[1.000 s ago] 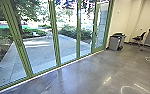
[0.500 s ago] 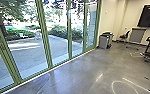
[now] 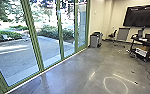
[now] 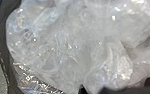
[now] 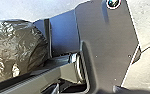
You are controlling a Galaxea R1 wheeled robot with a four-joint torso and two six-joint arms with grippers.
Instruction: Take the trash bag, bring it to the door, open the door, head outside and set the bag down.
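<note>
Your trash bag point(image 5: 18, 47) is close in to the robot: in the right wrist view its dark, glossy, crumpled side bulges near the robot's own plate and jointed bar, and in the left wrist view you look onto crumpled clear plastic point(image 4: 78, 37) inside a dark rim. You cannot tell which part of the robot bears the bag's weight. At the left gripper point(image 4: 93, 90) you cannot tell whether it is clenched on the bag or released; the same goes for the right gripper point(image 5: 87, 90). Ahead of you in the head view, a smooth grey floor point(image 3: 73, 72) runs along tall glass panes in green frames point(image 3: 34, 35). Through the glass you see a paved yard point(image 3: 13, 57), partly sunlit, with shrubs point(image 3: 53, 32) beyond. Indoors, near the far end of the glazing, stands a grey bin point(image 3: 94, 41). To its right are a dark chair point(image 3: 113, 34) and a grey panel point(image 3: 123, 33), with a big black screen point(image 3: 141, 16) on the wall. Over at your right sits a loaded black cart point(image 3: 146, 47), and a dark cable point(image 3: 149, 72) trails across the floor.
</note>
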